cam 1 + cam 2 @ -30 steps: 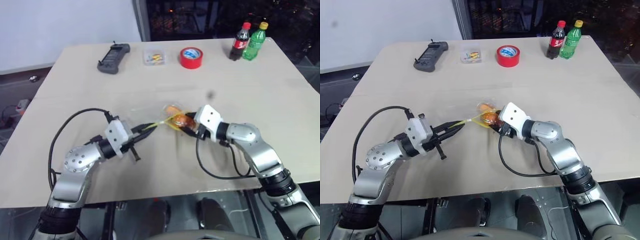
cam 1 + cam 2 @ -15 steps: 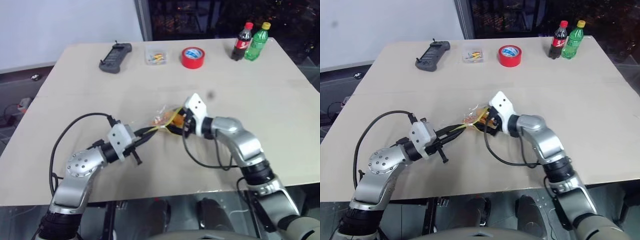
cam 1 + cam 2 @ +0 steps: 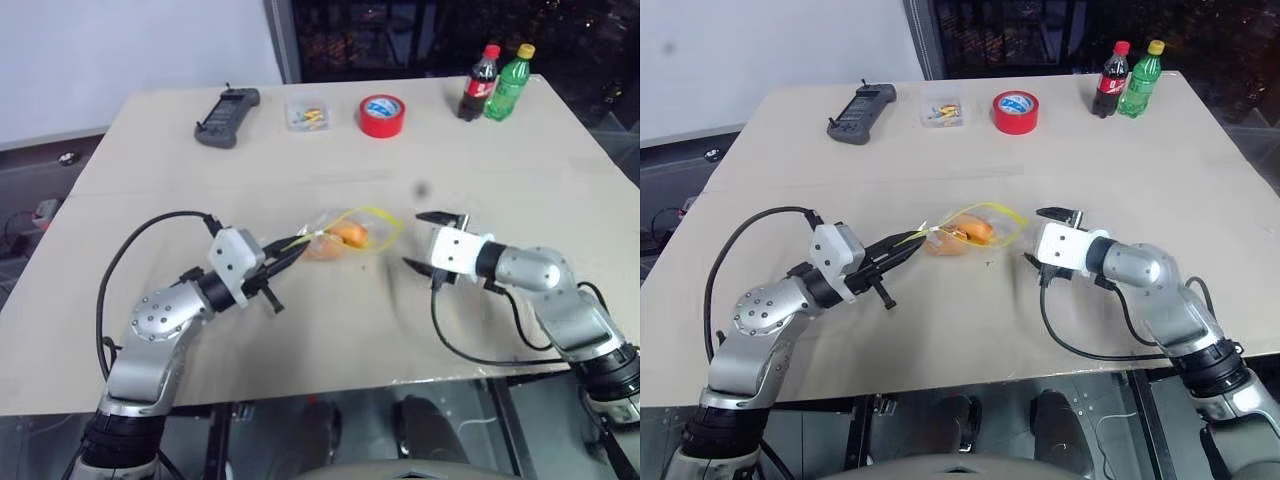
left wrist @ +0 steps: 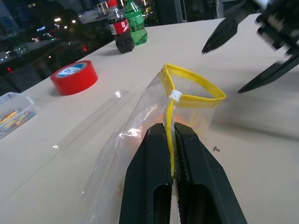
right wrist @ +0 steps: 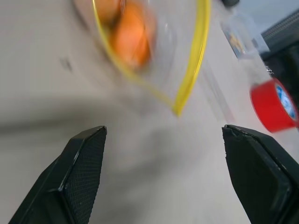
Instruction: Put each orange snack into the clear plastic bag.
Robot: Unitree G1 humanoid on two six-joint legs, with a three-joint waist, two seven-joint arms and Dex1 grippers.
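— Where are the snacks right now?

— Both orange snacks (image 3: pixel 338 238) sit inside the clear plastic bag (image 3: pixel 965 233), near the middle of the bench (image 3: pixel 300 150). One looks brighter, the other paler through the crinkled plastic, and they lie touching or nearly so.

— And the bag itself?

— It lies on the bench with its mouth gaping toward the robot's right side. The yellow seal strip (image 4: pixel 194 91) forms an open loop there.

— Who has hold of it?

— The left claw (image 3: pixel 290 257). Its two black fingers (image 4: pixel 152 186) are clenched together on the yellow strip at the bag's edge, with the strip pinched between them. You see it plainly from the left wrist.

— The right one?

— The right claw (image 3: pixel 428 241) is released, jaws spread wide, nothing between them. It hangs just off the bag's open mouth, apart from it, pointing across toward the left arm. From its wrist, the two fingers (image 5: pixel 79 172) stand far apart with the bag's mouth and an orange snack beyond them.

— Anything else on the bench?

— Along the far edge: a black handheld device (image 3: pixel 227 115), a small clear box (image 3: pixel 307 113) with yellow bits, a red tape roll (image 3: pixel 383 114), then a cola bottle (image 3: pixel 481 83) and a green bottle (image 3: pixel 510 83) standing upright side by side. All well apart from the bag.
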